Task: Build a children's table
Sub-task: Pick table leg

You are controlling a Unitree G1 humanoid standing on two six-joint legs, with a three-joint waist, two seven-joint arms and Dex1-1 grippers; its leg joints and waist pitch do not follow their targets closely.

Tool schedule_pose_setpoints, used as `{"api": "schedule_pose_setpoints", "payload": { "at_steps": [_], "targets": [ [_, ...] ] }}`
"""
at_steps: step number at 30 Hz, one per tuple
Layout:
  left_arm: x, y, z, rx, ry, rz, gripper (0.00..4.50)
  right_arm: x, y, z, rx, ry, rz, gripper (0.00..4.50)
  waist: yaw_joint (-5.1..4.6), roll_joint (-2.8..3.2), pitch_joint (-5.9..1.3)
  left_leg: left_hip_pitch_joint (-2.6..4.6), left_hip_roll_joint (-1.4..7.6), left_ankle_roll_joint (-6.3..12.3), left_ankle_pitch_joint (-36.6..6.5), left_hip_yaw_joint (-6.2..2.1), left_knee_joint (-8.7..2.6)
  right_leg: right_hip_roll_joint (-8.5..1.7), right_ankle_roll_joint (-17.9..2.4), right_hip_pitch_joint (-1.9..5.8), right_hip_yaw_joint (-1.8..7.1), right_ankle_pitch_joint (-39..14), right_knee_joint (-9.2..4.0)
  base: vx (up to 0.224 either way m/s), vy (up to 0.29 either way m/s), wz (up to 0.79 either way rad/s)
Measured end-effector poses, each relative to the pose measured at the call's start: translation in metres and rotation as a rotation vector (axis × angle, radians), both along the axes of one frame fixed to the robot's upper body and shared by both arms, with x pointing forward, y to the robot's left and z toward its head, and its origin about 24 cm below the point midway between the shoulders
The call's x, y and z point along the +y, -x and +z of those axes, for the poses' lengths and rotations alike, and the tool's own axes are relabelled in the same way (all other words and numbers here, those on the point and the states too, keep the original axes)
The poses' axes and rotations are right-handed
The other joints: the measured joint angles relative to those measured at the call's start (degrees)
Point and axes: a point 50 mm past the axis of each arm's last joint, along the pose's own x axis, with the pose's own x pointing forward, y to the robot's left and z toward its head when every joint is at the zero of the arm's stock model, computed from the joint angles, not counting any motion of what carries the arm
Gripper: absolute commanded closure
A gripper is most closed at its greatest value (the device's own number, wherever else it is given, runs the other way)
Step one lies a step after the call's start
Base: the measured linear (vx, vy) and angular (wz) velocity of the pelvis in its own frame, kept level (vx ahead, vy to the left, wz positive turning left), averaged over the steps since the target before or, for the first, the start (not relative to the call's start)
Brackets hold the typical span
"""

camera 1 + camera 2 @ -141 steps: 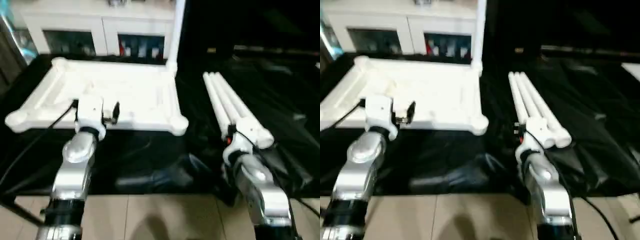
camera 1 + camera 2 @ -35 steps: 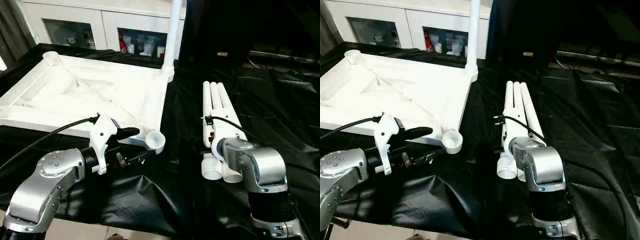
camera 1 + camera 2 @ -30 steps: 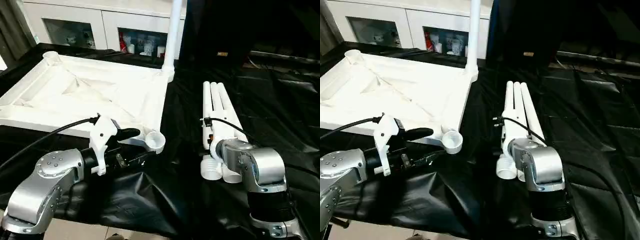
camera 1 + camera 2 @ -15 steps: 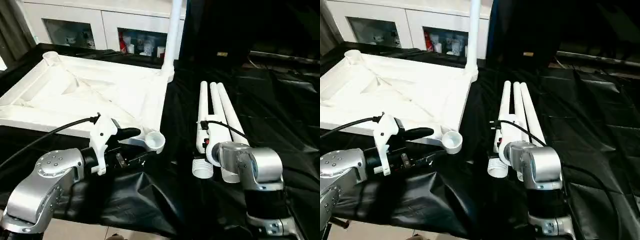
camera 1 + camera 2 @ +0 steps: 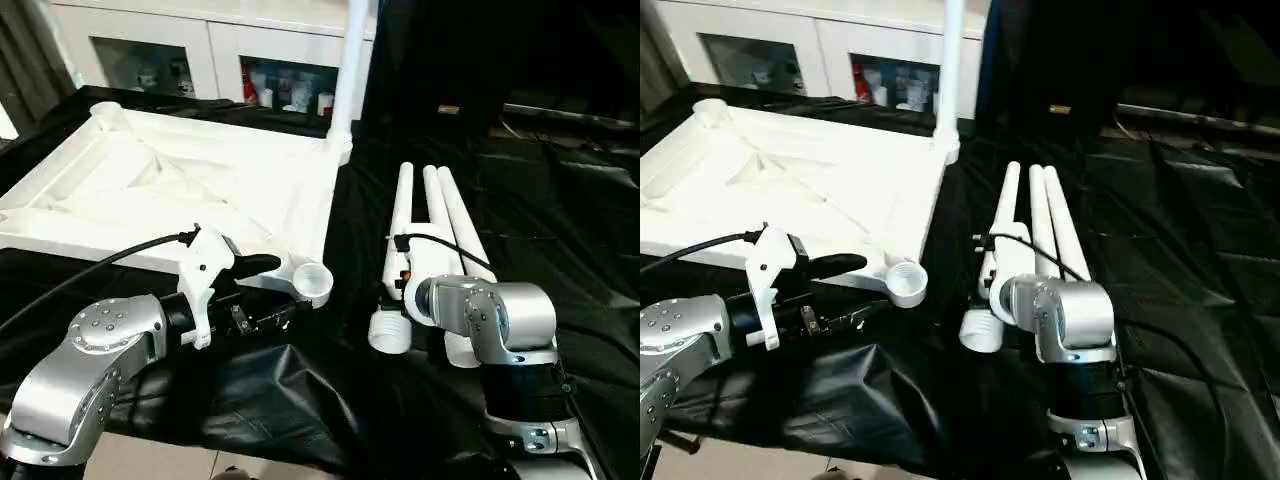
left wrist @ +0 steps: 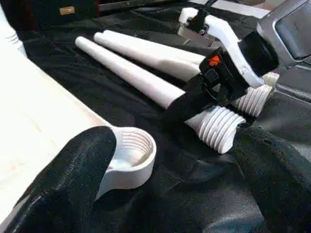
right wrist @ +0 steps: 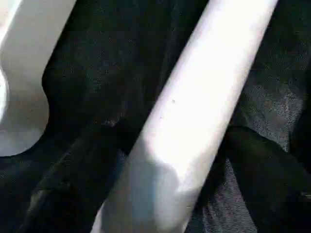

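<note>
The right gripper (image 7: 160, 160) straddles one loose leg (image 5: 398, 262) near its threaded end, fingers either side, grip unconfirmed; two more legs (image 5: 452, 225) lie alongside on the black cloth (image 5: 560, 220). The left gripper (image 6: 165, 194) gapes wide at the upturned table top's (image 5: 180, 190) near corner socket (image 5: 312, 283). A poor clamp could let the tapered tube slip. The left wrist view shows the leg's threads.
</note>
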Motion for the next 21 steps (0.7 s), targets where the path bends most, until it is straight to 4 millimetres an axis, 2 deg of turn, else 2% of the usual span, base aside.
{"api": "schedule_pose_setpoints", "payload": {
  "at_steps": [3,4,6,17,21],
  "targets": [
    [0.0,-0.002,0.002,0.004,-0.006,0.011,0.0,-0.002,0.001,-0.004,0.029,-0.001,-0.01,1.01,0.08,-0.08,-0.05,0.0,0.01,-0.02,0.05,0.01,0.0,0.0,-0.01,0.0,-0.02,0.01,0.03,0.0,0.0,0.0],
    [-0.001,-0.004,0.003,-0.001,-0.007,0.011,0.0,-0.003,0.001,-0.005,0.033,-0.003,-0.016,1.24,0.14,-0.09,-0.06,0.02,0.01,0.02,0.09,0.01,0.0,0.0,-0.01,0.0,-0.02,0.01,0.04,0.0,0.0,0.0],
    [-0.001,-0.005,0.005,-0.01,-0.013,0.012,0.0,-0.004,0.001,-0.005,0.043,-0.013,-0.03,1.34,0.16,-0.14,-0.09,0.0,0.02,0.01,0.11,0.02,0.0,0.0,-0.02,0.03,-0.02,0.02,0.05,0.0,0.0,0.0],
    [-0.001,-0.002,-0.004,0.011,-0.138,-0.023,0.0,-0.01,0.0,-0.006,0.048,-0.04,-0.069,2.12,0.19,-0.21,-0.14,0.02,0.05,-0.03,0.22,0.03,-0.01,0.0,-0.06,0.05,-0.04,0.08,0.11,0.0,0.0,0.0],
    [-0.002,-0.003,-0.002,-0.016,-0.133,-0.02,0.0,-0.012,-0.001,-0.006,0.05,-0.055,-0.099,2.41,0.23,-0.17,-0.15,0.02,0.05,-0.03,0.23,0.03,-0.01,0.0,-0.09,0.06,-0.04,0.13,0.11,0.0,0.0,0.0]
  ]
}}
